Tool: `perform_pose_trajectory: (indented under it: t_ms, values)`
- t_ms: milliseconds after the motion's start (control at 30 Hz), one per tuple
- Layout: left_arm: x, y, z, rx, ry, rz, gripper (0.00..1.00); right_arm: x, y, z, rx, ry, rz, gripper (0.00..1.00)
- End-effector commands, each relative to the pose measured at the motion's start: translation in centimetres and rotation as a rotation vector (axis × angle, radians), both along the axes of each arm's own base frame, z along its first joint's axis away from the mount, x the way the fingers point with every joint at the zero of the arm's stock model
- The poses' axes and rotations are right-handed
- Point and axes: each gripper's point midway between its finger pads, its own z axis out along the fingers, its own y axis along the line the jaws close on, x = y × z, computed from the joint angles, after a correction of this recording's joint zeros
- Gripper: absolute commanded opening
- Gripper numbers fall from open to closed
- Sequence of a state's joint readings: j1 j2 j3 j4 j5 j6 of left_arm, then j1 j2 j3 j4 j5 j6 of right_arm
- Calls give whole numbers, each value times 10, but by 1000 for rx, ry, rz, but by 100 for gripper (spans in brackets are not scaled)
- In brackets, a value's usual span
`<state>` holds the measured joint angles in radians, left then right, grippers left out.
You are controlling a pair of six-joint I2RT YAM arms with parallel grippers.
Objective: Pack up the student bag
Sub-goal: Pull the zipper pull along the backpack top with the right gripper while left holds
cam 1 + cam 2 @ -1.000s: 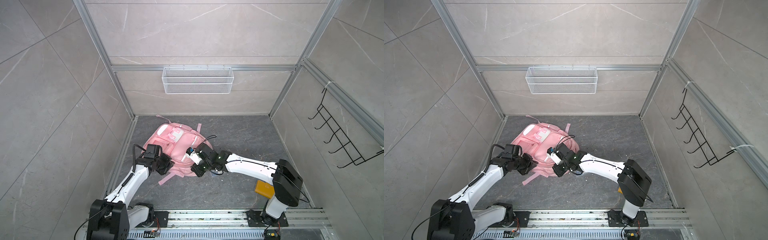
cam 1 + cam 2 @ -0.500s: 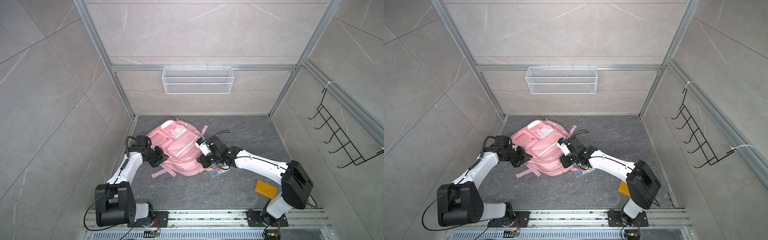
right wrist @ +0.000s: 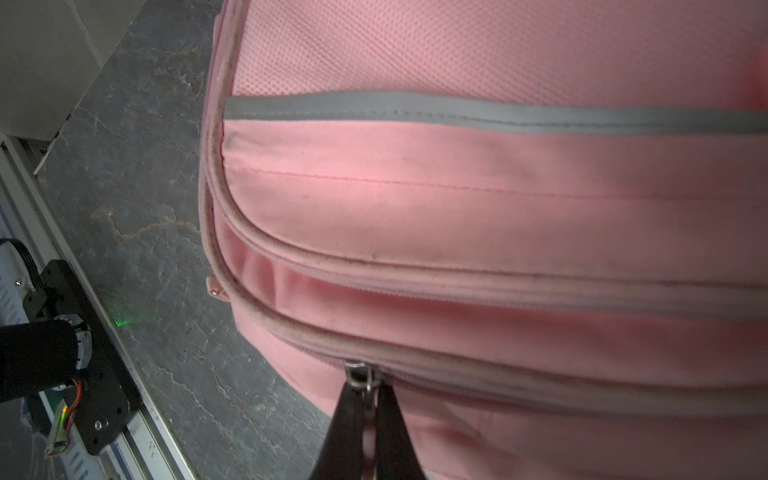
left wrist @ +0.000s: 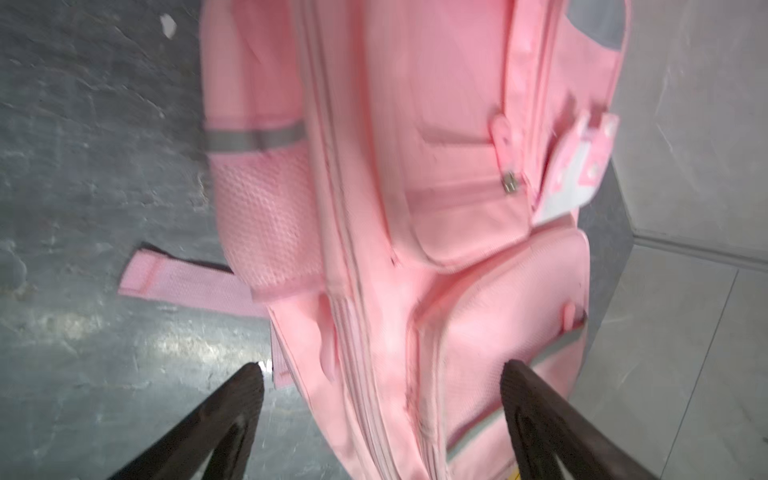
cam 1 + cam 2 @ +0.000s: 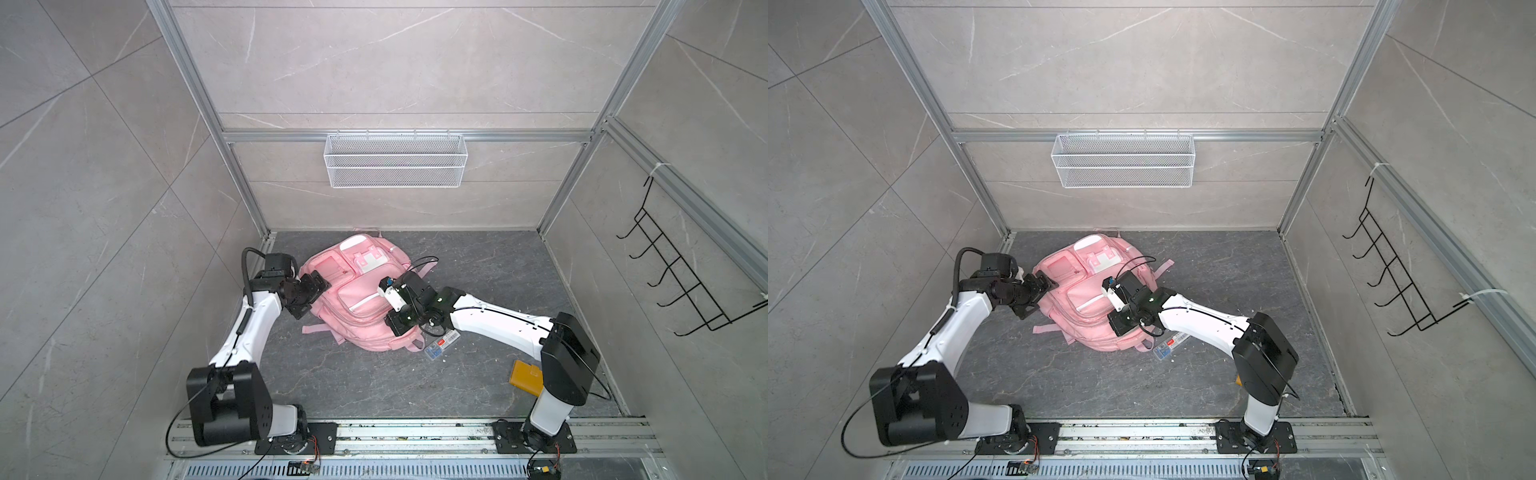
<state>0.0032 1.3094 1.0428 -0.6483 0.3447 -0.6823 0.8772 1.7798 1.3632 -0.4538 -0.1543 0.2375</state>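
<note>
The student bag [image 5: 357, 299] [image 5: 1084, 301] is a pink backpack lying front-up on the dark floor near the back left. My left gripper [image 5: 314, 293] [image 5: 1040, 296] stands open at the bag's left side. In the left wrist view [image 4: 382, 372] its dark fingers [image 4: 245, 399] straddle the bag's zipped edge [image 4: 374, 291] without pinching it. My right gripper [image 5: 395, 318] [image 3: 365, 386] reaches over the bag's lower right part and is shut on a metal zip pull [image 3: 360, 376] of a closed zip.
A small clear case [image 5: 440, 345] [image 5: 1169, 347] lies on the floor by the bag's lower right corner. An orange box [image 5: 525, 374] sits beside the right arm's base. A white wire basket [image 5: 395, 166] hangs on the back wall and a black hook rack [image 5: 681, 282] on the right wall.
My left gripper has opened at the bag's left side. The bag has turned and slid a little toward the back wall. The right gripper stays shut on the zip pull.
</note>
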Motion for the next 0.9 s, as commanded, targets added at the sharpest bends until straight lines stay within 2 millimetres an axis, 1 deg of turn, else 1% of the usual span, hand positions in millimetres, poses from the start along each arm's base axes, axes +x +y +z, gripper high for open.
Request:
perform_pose_trajectory:
  t_ms: [0,33,100,200,267,400,500,567,600,733,867]
  values:
    - [-45,-23,5,-45,34,-1,88,9,11,10,39,-9,-38,0]
    - [-56,-29,4,-61,43,10,85,7,13,11,49,-8,-26,0]
    - [-70,-41,2,-106,46,28,82,4,15,9,48,-1,-8,0]
    - [-75,-59,-1,-180,42,40,76,-2,17,6,61,16,11,0]
    - [-73,-68,-5,-191,41,35,74,-6,20,6,78,23,29,0]
    - [-58,-87,-13,-215,37,20,74,-12,27,4,83,32,58,0]
    - [-48,-97,-20,-241,33,19,73,-12,31,6,96,27,64,0]
    - [-45,-102,-26,-242,49,9,72,-13,33,6,103,27,64,0]
    - [-43,-104,-28,-241,55,2,69,-12,34,7,105,27,62,0]
    - [-46,-109,-40,-234,92,-10,45,-12,37,5,113,31,56,0]
    - [-47,-108,-50,-240,102,6,31,-12,38,4,108,38,62,0]
